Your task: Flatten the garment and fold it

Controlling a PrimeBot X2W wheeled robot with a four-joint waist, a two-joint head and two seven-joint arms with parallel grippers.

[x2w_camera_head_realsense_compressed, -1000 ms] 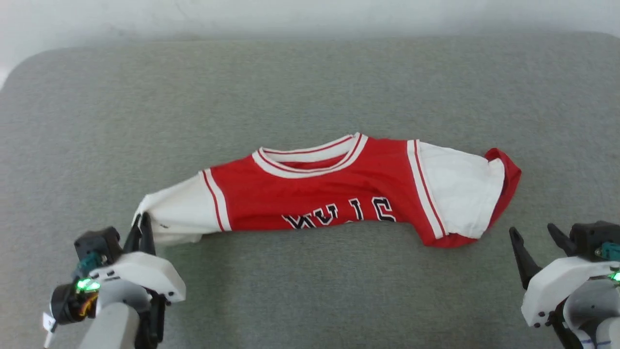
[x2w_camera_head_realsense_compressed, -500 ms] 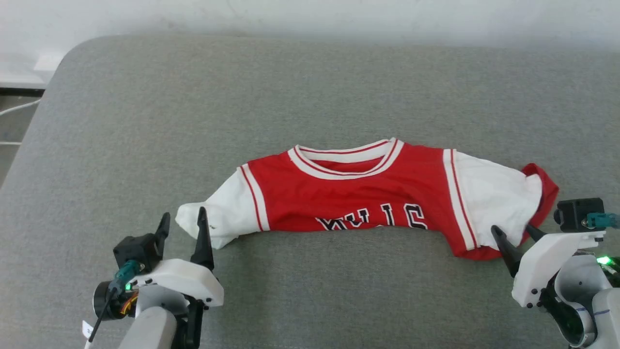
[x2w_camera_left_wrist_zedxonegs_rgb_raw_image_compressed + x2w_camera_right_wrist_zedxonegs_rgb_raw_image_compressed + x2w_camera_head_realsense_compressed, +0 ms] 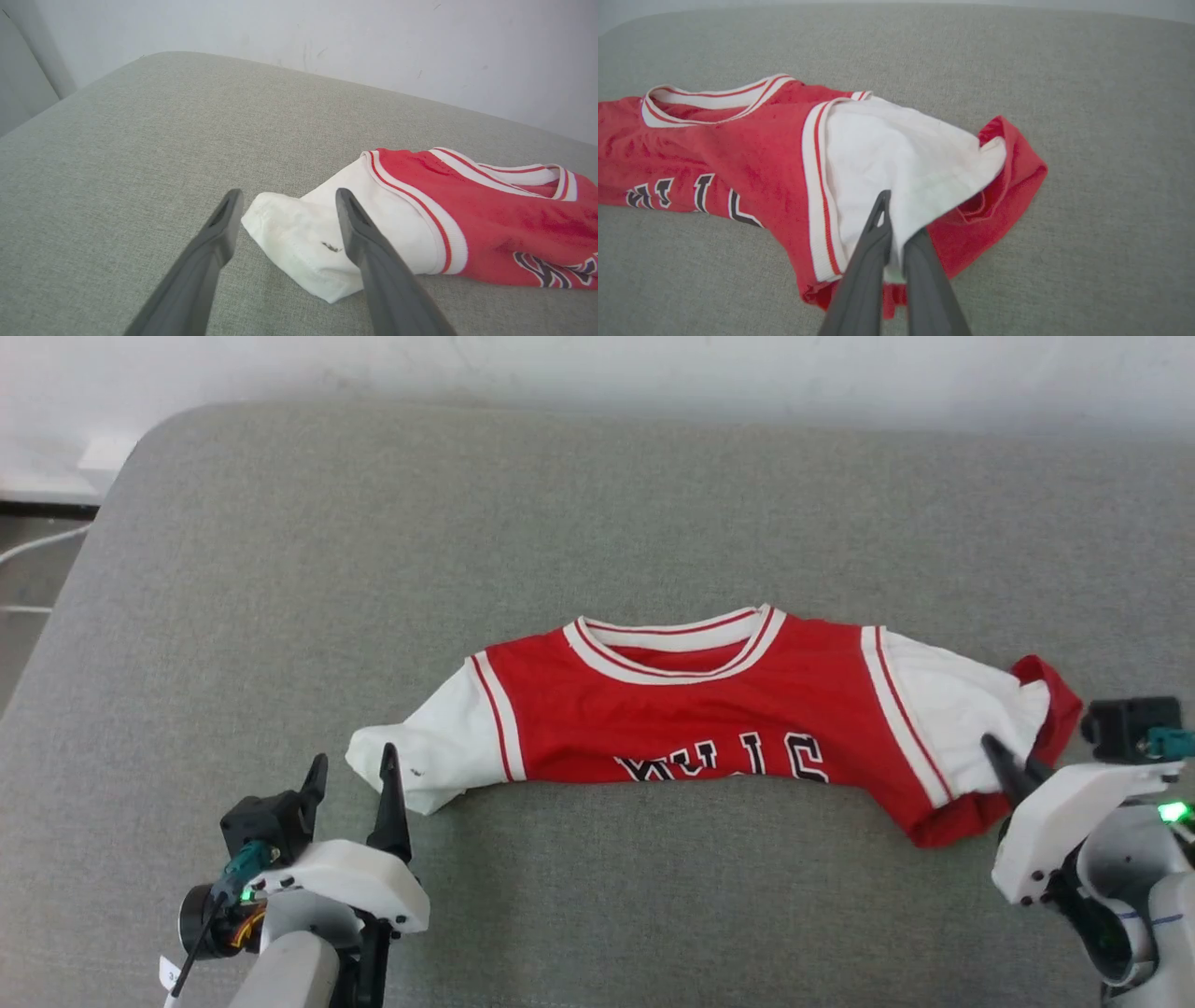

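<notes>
Garment (image 3: 709, 719): a red shirt with white sleeves is laid flat across the grey cushion (image 3: 597, 523), spanning the space between the two grippers. The striped collar is turned to the side away from them. The black lettering is cut off at the fold nearer them.
Left gripper (image 3: 354, 753): the fingers are spread wide and nothing is gripped.
Left sleeve (image 3: 299, 233): the white end is seen just ahead of the spread fingers and partly between them. Contact with the inner finger cannot be determined.
Right gripper (image 3: 1010, 756): the fingers are pressed together, with white cloth pinched between them.
Right sleeve (image 3: 896, 149): it is held at its near edge by the closed fingers. Bunched red cloth (image 3: 1008, 186) is noted beyond and to the outer side of them.
Wall (image 3: 597, 364): a pale surface is seen past the cushion's far edge.
</notes>
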